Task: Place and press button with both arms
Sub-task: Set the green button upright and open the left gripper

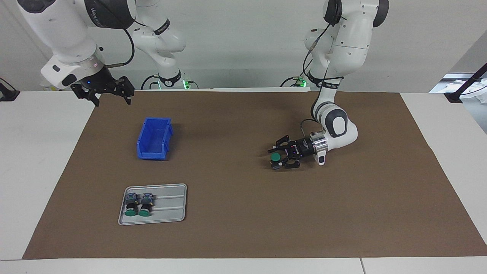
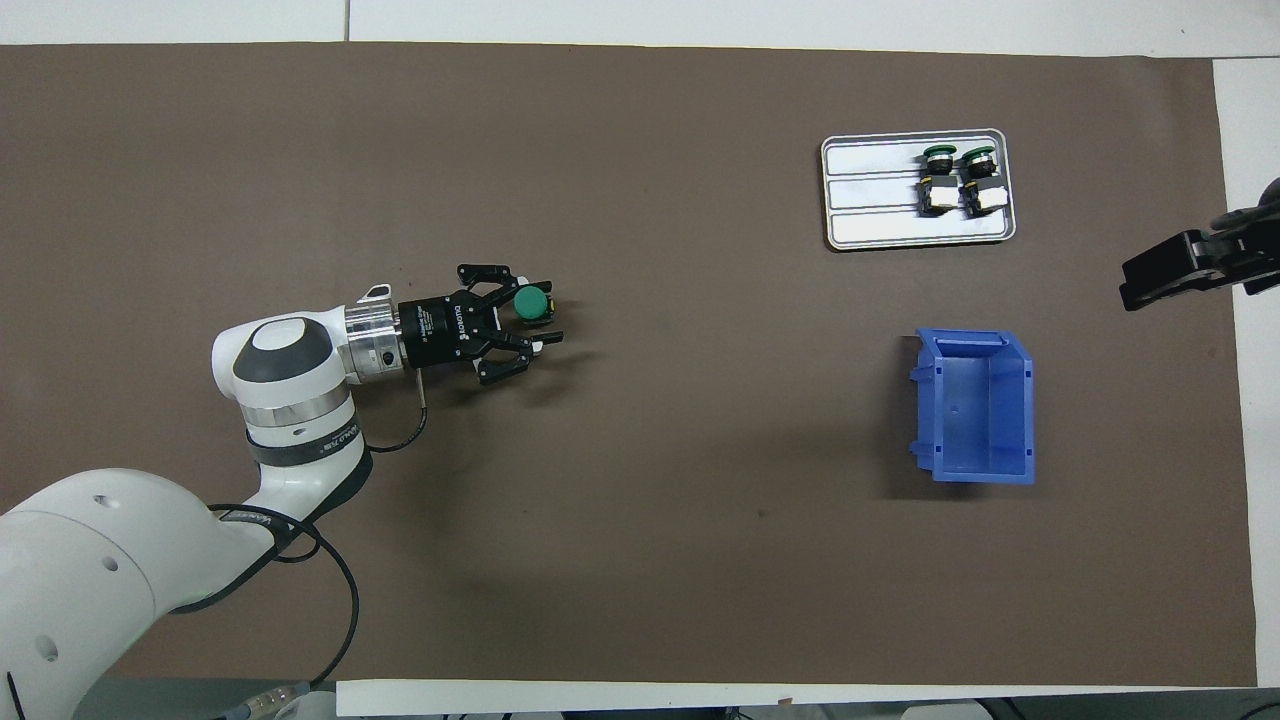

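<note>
Left gripper [image 1: 279,156] lies low over the brown mat [image 1: 243,228], wrist horizontal, fingers pointing toward the right arm's end of the table. The button [image 1: 275,157] sits between its fingers, green cap facing up, so its long axis stands roughly vertical; the body below the cap is largely hidden by the fingers. In the overhead view the cap lies against one finger, with a gap to the other; the fingers stand apart around the button, but whether they still pinch it I cannot tell. Whether the base touches the mat is also unclear. Right gripper [image 1: 109,92] hangs raised over the mat's edge at the right arm's end, fingers spread apart, holding nothing; that arm waits. Below and ahead of it, on the mat, a blue bin [image 1: 154,139]; further out from it, a grey tray [image 1: 167,205] carrying two other buttons [image 1: 138,204], lying on their sides side by side, caps pointing away from the robots.
</note>
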